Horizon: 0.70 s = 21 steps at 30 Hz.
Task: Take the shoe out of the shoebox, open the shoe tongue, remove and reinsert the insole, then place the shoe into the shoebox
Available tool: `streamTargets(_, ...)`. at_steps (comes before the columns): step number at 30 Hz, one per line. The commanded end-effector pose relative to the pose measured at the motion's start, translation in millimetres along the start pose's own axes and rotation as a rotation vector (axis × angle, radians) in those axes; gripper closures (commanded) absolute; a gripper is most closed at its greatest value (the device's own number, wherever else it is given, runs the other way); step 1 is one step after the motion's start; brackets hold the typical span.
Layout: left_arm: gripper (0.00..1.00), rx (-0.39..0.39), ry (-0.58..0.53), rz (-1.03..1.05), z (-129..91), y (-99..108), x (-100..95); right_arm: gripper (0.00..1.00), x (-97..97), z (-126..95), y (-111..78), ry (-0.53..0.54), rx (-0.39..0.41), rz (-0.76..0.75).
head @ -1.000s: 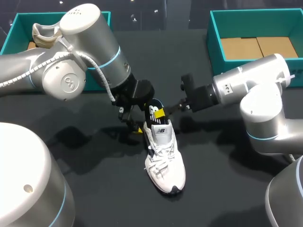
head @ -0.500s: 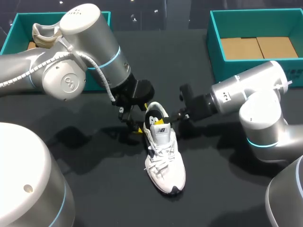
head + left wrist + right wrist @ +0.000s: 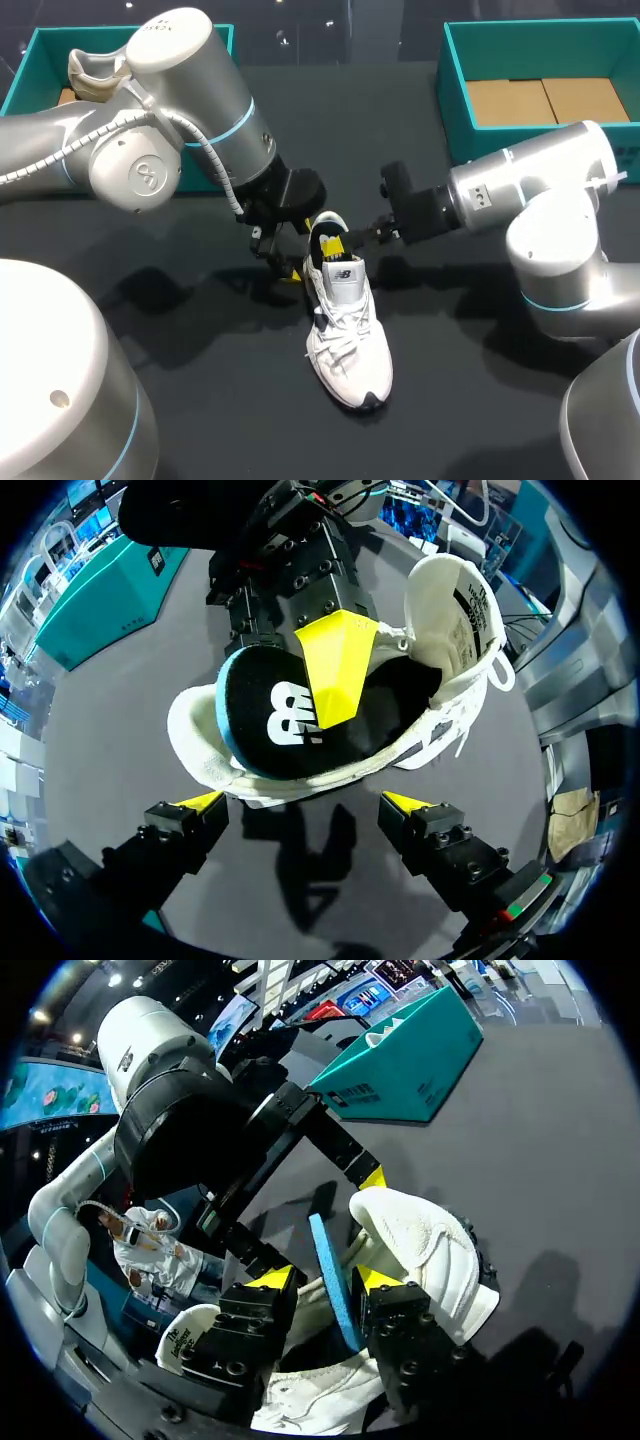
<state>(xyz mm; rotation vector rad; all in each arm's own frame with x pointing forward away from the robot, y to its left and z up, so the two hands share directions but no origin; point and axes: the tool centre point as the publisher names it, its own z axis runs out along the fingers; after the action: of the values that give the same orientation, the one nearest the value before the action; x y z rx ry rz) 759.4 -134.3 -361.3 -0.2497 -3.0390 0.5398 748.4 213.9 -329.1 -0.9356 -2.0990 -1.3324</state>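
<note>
Nearest us, the white sneaker (image 3: 347,335) is lying sole down on the black desk (image 3: 200,400). Its long axis is running from the toe, close to us, to the heel, which is pointing away toward both arms. Our right pincer (image 3: 322,1282) is reaching into the heel opening from the right and pinching the dark, blue-edged insole (image 3: 275,720) between its yellow tips. One tip is lying across the insole's top face, and the insole's heel end is sitting tilted up out of the collar. The rest of the shoe is stretching away below and ahead of this pincer. Our left pincer (image 3: 303,805) is hovering just beside the heel, fingers spread with nothing between them and the heel just ahead of them. We are judging the right arm the nearer one for the insole step, which is turning on sliding along the shoe's length. Farther off, a teal shoebox (image 3: 455,95) is standing well beyond the right pincer, and a second teal shoebox (image 3: 18,75) beyond the left arm.
</note>
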Motion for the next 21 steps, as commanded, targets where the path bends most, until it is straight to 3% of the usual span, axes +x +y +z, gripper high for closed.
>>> streamTargets(1,0.0,-0.002,0.0,0.0,0.9,-0.7,-0.4,0.67,-3.3,0.4,6.0,0.008,0.005,-0.006)
streamTargets(5,0.0,-0.002,0.0,0.0,0.9,-0.7,-0.4,0.76,-7.7,3.0,9.4,0.018,0.01,-0.007)
streamTargets(7,0.0,-0.002,0.0,0.0,0.9,-0.7,-0.4,1.0,-9.7,4.2,9.5,0.023,0.013,-0.002)
streamTargets(13,0.0,-0.002,0.0,0.0,0.9,-0.7,-0.4,1.0,-16.8,8.3,-0.6,0.007,0.082,0.106)
streamTargets(21,0.0,-0.002,0.0,0.0,0.9,-0.7,-0.4,1.0,-15.4,15.2,-27.7,0.015,0.151,0.219)
